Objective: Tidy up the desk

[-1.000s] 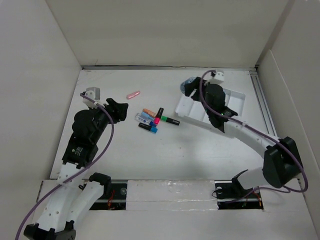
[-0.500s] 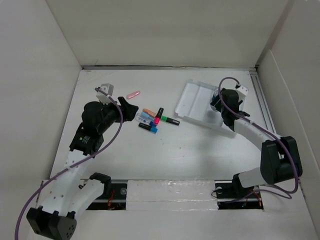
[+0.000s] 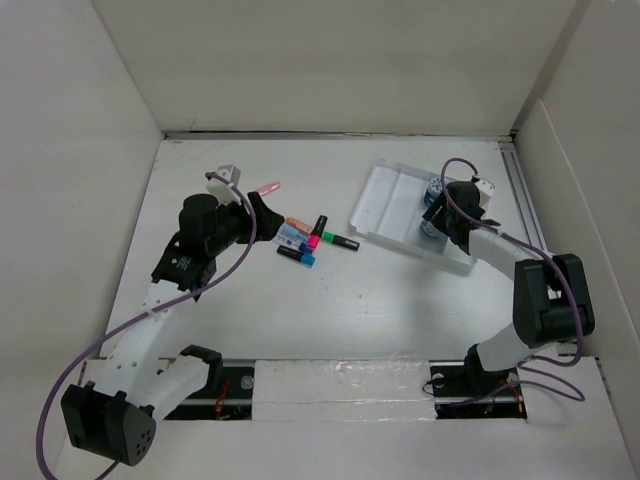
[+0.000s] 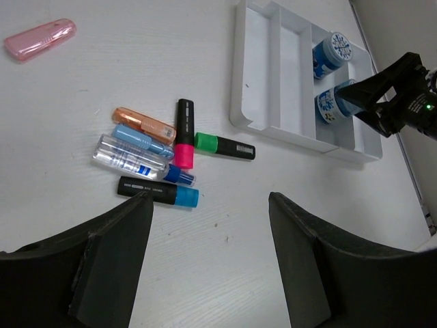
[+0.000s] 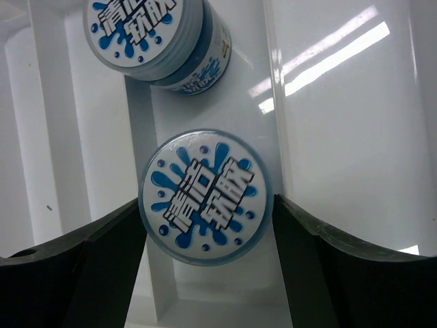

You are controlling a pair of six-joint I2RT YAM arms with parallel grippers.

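Observation:
On the white desk [image 3: 300, 320] several markers lie in a cluster [image 3: 310, 240], and a pink case [image 3: 267, 188] lies farther back. My left gripper [image 3: 262, 212] is open and empty, just left of the cluster. In the left wrist view its jaws [image 4: 208, 198] stand wide apart, with the black marker with a blue cap [image 4: 157, 192] just ahead. My right gripper [image 3: 430, 222] is open around a blue-and-white jar [image 5: 205, 195] in the white compartment tray [image 3: 385, 200]. A second jar [image 5: 153, 37] stands in the tray just beyond it.
White wall panels surround the desk on the left, back and right. The tray's long left compartments [image 4: 256, 75] hold nothing. A metal rail [image 3: 525, 210] runs along the right edge behind the tray. The arm bases sit at the near edge.
My left gripper has swung right and forward toward the marker cluster. My right gripper has carried the jar from the tray's far left corner to its right compartment, beside the other jar.

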